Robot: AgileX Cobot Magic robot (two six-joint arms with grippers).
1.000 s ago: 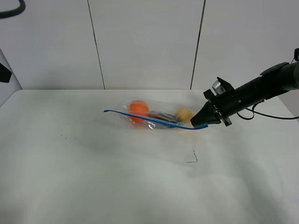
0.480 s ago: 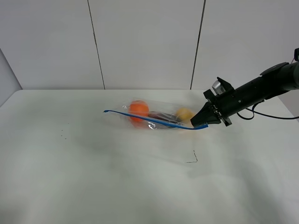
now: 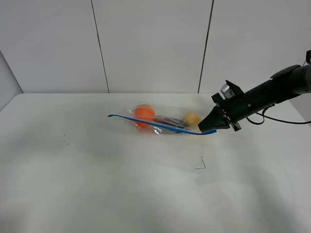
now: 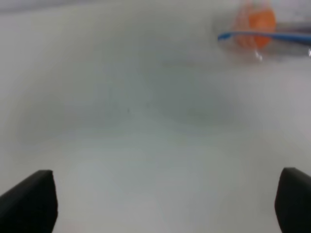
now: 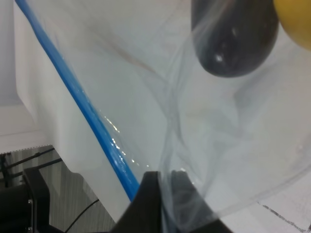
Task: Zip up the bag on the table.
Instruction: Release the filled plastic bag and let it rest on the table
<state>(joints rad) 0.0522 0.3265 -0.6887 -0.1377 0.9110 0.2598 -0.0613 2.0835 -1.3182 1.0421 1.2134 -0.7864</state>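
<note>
The clear crinkly bag lies on the white table at the back middle, with an orange, a yellow pear and a dark eggplant inside. Its blue zip strip runs along the near edge. My right gripper is shut on the right end of the strip. The right wrist view shows the strip, the eggplant and my fingers pinching the plastic. My left gripper is open, far from the bag, out of the exterior view.
A small black mark is on the table in front of the bag's right end. Tiny dark specks lie at the left. A panelled wall stands behind the table.
A dark object at the far left edge of the exterior view has gone out of sight. The bag and the right gripper have not moved.
</note>
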